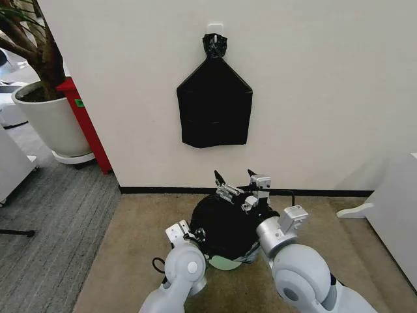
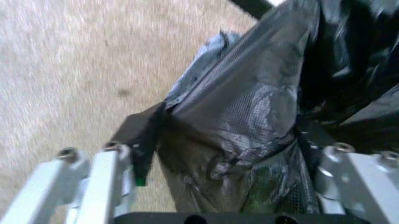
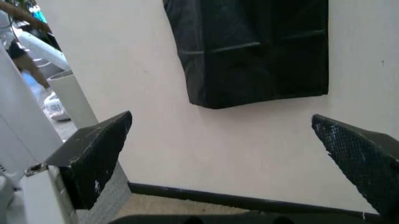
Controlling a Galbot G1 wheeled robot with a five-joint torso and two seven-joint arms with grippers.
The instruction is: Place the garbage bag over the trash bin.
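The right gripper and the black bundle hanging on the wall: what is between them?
Only bare white wall lies between the open right gripper and the hanging bundle, as the right wrist view shows.

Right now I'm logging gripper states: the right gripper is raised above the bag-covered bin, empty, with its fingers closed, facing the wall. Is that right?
Not quite. The right gripper is open, not closed: the right wrist view shows its two fingers spread wide with nothing between them. The rest holds: it is raised above the garbage bag draped on the trash bin, facing the wall.
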